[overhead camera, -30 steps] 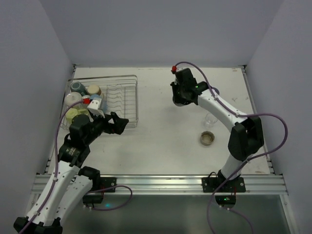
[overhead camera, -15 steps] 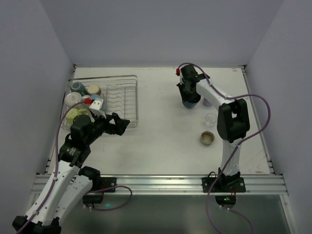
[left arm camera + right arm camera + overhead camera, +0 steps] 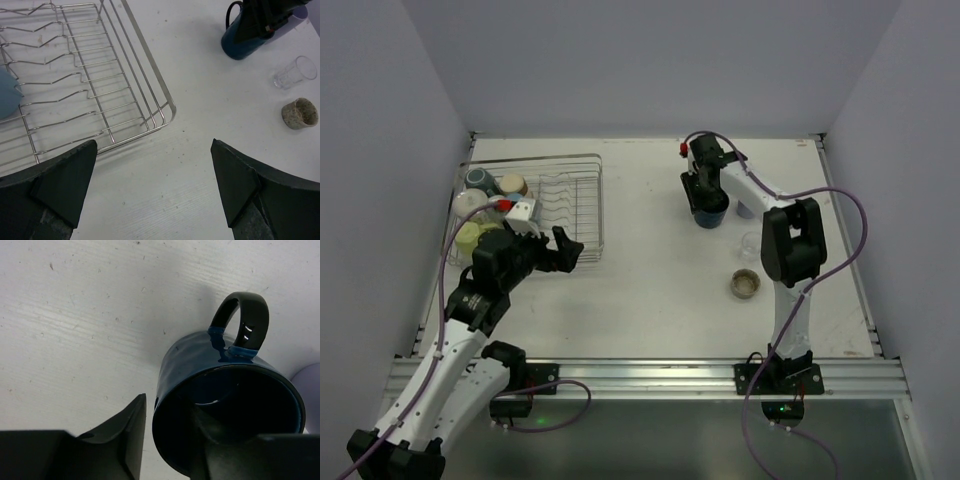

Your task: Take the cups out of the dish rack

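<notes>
Chiefly tipping hazard: lifting off-centre could drag rim and topple glossy dark teal ceramic mug (image 3: 195, 360), now upright on white tabletop (image 3: 640, 290), well apart from silver wire dish rack (image 3: 570, 200). Right gripper (image 3: 172, 432) partly open, straddling mug wall: one finger inside, other just outside, grip looks slack. Left gripper (image 3: 153, 150) wide open, empty, above rack's near corner. Several cups (image 3: 480, 205) sit clustered at rack's left end.

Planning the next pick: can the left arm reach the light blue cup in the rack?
Probably yes: the left gripper hangs open by the dish rack, and nothing shows over the light blue cup.
</notes>
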`<action>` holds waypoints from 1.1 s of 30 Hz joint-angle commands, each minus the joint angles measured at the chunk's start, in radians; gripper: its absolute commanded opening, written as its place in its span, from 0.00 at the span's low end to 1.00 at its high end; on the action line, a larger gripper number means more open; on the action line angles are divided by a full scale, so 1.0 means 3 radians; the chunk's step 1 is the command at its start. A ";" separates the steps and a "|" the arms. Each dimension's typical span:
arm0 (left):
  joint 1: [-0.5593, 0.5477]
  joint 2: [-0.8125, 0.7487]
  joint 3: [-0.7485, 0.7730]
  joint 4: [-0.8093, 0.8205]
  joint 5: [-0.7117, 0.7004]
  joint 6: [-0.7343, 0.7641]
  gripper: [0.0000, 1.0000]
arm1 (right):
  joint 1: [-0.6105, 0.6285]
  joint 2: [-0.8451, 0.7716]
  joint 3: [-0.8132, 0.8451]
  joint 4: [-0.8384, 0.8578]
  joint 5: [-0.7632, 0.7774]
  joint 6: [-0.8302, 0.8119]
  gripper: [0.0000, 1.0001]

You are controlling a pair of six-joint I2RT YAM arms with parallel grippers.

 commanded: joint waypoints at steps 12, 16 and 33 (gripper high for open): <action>-0.0015 0.0560 0.0608 -0.0091 -0.1464 -0.0376 1.00 | 0.0081 -0.1567 -0.0826 0.0850 -0.0567 0.0495 0.81; 0.0214 0.0877 0.0798 0.0011 -0.1716 -0.0452 1.00 | 0.0214 -0.2089 -0.1479 0.1229 -0.0685 0.0679 0.82; 0.1012 0.2309 0.1396 0.0211 -0.1547 -0.0350 0.98 | 0.0357 -0.2770 -0.2202 0.1695 -0.0911 0.0762 0.84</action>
